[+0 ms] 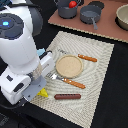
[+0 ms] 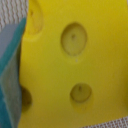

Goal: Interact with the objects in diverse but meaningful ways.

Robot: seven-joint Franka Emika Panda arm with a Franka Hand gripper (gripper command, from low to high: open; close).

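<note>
The arm is crowding down over the cheese wedge, which is filling the wrist view beside the carton, probably for a grasp; whether the gripper is spread or closed cannot be told. Beyond, the plate is sitting bare, the sausage lying nearby. Farthest, a tomato is resting in a pot.

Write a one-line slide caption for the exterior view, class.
Panda arm bends over a yellow cheese wedge at the placemat's edge; plate, fork, knife and sausage lie nearby.
</note>
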